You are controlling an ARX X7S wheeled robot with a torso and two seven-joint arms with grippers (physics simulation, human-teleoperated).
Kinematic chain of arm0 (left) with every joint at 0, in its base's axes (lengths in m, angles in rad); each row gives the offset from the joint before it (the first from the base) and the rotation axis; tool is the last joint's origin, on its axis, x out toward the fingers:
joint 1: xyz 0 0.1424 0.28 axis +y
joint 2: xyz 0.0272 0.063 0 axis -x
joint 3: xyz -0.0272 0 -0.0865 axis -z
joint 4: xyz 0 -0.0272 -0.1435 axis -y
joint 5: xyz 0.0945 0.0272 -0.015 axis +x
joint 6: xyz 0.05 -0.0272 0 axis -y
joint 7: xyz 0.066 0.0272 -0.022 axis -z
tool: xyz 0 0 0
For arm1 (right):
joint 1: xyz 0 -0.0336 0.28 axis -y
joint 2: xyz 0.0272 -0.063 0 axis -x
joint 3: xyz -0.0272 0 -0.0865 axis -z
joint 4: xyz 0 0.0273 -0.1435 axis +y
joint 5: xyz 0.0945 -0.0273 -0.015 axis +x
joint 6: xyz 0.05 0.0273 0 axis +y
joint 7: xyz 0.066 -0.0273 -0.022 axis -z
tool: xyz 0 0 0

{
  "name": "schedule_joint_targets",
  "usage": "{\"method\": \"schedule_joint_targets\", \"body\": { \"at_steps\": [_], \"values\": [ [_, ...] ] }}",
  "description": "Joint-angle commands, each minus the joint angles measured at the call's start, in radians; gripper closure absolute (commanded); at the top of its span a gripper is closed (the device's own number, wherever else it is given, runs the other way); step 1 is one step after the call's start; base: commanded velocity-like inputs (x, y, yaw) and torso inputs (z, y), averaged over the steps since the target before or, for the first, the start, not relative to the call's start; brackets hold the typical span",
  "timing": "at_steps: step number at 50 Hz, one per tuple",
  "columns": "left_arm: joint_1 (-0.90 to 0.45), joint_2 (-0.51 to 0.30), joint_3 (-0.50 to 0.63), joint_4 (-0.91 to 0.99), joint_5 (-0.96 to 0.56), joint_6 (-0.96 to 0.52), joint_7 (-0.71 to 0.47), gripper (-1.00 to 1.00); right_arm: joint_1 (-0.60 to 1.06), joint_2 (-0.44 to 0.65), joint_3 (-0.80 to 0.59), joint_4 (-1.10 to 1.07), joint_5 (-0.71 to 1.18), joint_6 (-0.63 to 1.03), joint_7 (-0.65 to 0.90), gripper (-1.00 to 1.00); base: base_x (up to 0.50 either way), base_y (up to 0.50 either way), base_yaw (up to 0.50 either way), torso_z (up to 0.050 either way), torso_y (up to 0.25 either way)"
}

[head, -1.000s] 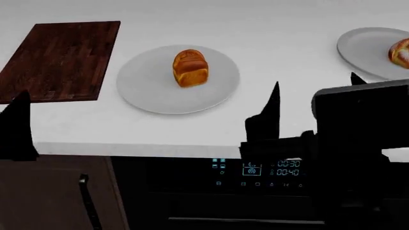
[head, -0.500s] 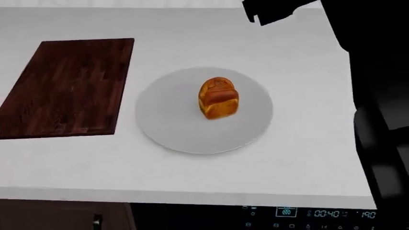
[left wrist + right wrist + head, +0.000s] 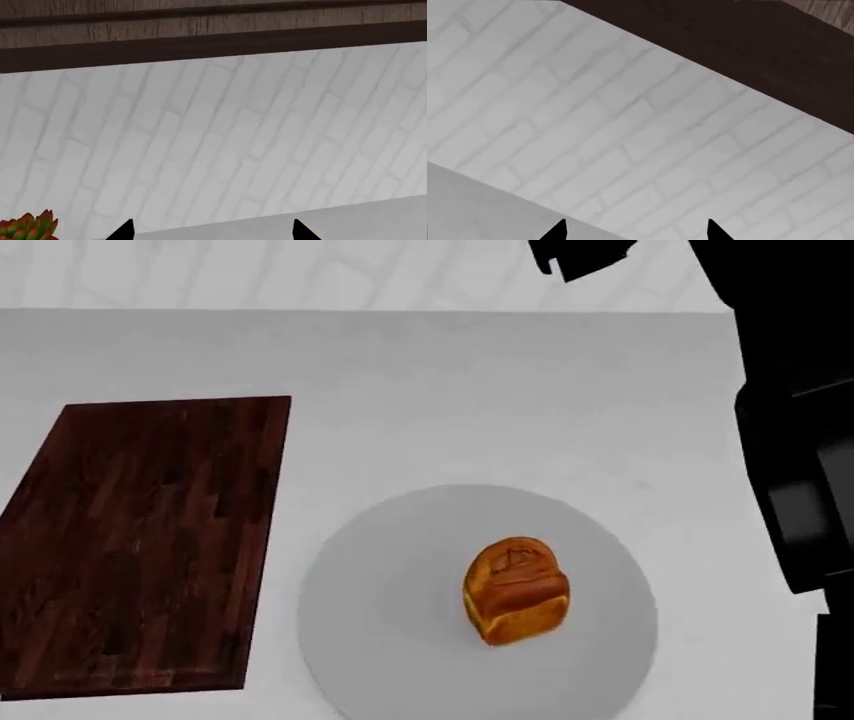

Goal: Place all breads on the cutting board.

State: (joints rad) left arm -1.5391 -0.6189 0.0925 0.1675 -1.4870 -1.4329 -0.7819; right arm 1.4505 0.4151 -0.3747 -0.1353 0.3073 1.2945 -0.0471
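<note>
Head view, compared with half a second earlier: the scene is sitting lower in the picture, and the tiled wall behind the table is now showing along the top. The oven panel with its lit digits, visible earlier at the bottom edge, is no longer appearing. No brand, label or readable writing is showing in the present views.

The bread, a small golden-brown loaf, is standing upright on the round grey plate, right of the plate's middle. The cutting board, dark reddish-brown with visible grain, is lying flat on the table just left of the plate, apart from it, and is carrying nothing. The loaf is not touching the board.

The right arm is showing as a dark mass down the right edge of the head view.

Left wrist view: the left claw is showing two dark fingertips set apart, with nothing between them, facing the white tiled wall; a reddish-green plant is showing at one corner.

Right wrist view: the right claw is likewise standing apart and holding nothing, facing the same wall.
</note>
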Motion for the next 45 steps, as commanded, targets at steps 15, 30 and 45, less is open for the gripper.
{"method": "schedule_joint_targets", "body": {
  "at_steps": [15,30,45],
  "values": [
    [0.013,-0.002,-0.001,0.025,-0.122,0.032,-0.085,-1.00,-0.086,0.044,0.006,-0.036,0.012,0.015,0.009,-1.00,0.50,-0.04,0.00,0.000,0.001],
    [0.043,-0.020,-0.003,0.047,-0.141,0.056,-0.080,-1.00,-0.095,0.053,-0.007,-0.048,0.022,0.026,0.001,-1.00,0.50,-0.06,0.00,0.000,0.002],
    [0.063,-0.034,0.003,0.069,-0.143,0.074,-0.076,-1.00,-0.148,0.089,0.032,-0.005,0.014,0.027,0.023,-1.00,0.27,-0.03,0.00,0.000,0.000]
  ]
}}
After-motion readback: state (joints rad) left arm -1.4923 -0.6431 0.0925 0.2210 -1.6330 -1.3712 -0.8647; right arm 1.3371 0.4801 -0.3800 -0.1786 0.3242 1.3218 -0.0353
